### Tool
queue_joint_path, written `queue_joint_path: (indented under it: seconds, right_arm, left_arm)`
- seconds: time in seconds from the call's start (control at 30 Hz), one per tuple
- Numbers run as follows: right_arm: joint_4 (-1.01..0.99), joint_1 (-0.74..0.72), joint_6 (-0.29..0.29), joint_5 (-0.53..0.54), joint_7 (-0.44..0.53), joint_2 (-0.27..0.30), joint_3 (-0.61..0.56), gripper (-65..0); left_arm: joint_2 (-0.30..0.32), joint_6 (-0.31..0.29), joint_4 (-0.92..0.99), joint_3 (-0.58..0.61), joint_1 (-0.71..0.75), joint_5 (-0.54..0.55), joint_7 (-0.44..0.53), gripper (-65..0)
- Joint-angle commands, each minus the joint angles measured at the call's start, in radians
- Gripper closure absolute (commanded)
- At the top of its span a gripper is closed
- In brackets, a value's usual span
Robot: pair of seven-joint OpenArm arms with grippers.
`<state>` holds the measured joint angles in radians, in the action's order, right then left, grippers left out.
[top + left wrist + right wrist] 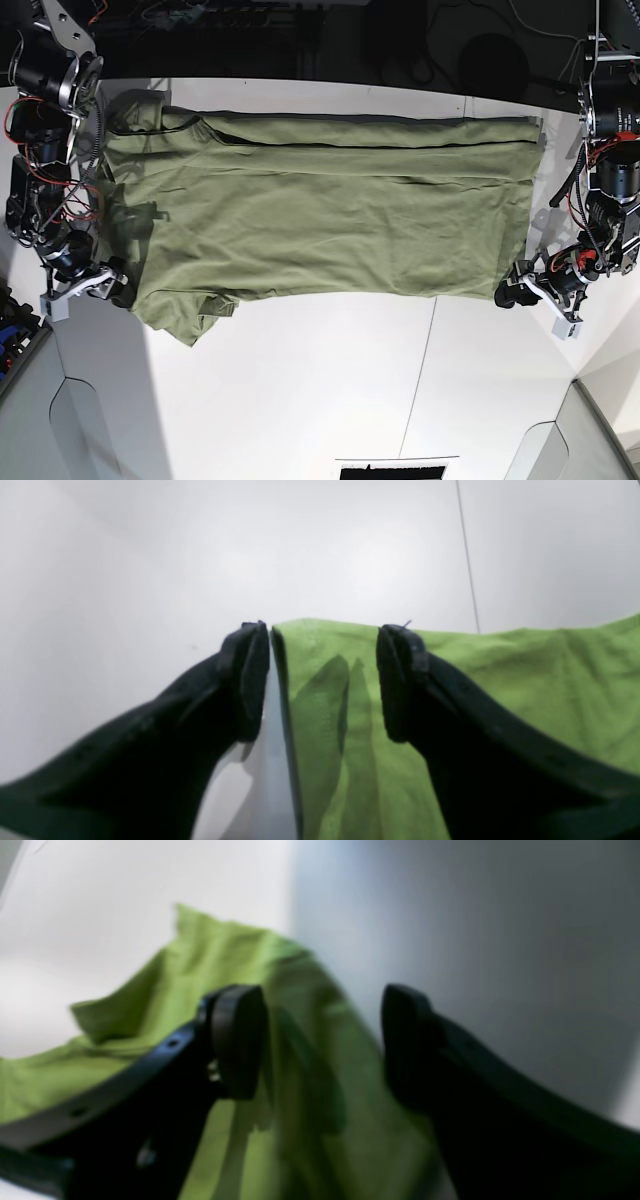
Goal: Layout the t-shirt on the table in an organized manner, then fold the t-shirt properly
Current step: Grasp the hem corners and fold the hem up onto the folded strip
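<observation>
A plain olive-green short-sleeved soft fabric t-shirt [320, 210] lies spread lengthwise across the upper half of the base view, on a large flat matte white tabletop [330, 390]. Its long upper edge is folded over into a narrow band, and its body is mostly flat with soft wrinkles. At the left end a sleeve is bunched near the upper corner and another hangs crumpled at the lower left. A thin dark seam crosses the tabletop below the shirt.
</observation>
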<state>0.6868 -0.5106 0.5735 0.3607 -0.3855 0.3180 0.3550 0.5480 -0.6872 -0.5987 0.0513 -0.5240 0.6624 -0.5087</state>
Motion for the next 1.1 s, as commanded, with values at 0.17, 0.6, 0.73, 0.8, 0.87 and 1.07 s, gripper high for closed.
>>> queue_joint_path:
  seconds: [0.17,0.6,0.73,0.8,0.87,1.07]
  right_arm:
    - [0.006,-0.013,0.01,-0.016,-0.037,-0.008,-0.004,-36.9]
    - [0.007,-0.013,0.01,0.044,-0.089,-0.008,-0.004,-8.1]
    - [0.02,-0.012,0.01,0.067,-0.09,-0.007,-0.004,0.0]
    - [0.045,-0.012,0.01,0.066,-0.09,-0.007,-0.004,0.0]
    - [0.085,-0.013,0.01,0.067,-0.111,-0.007,-0.004,0.0]
    - [0.242,-0.007,0.01,0.183,-0.317,0.008,-0.004,0.0]
  left_arm:
    - [0.01,-0.011,-0.006,0.002,-0.021,-0.002,-0.008,-36.9]
    - [0.009,-0.011,-0.006,0.053,-0.021,-0.002,-0.011,-17.0]
    - [0.013,-0.011,-0.006,0.052,-0.024,-0.002,-0.01,0.0]
    - [0.021,-0.011,-0.013,0.052,-0.024,-0.001,-0.012,0.0]
    - [0.034,-0.011,-0.03,0.052,-0.024,0.016,-0.05,0.0]
    - [0.093,-0.011,-0.113,0.052,-0.023,0.247,-0.298,0.0]
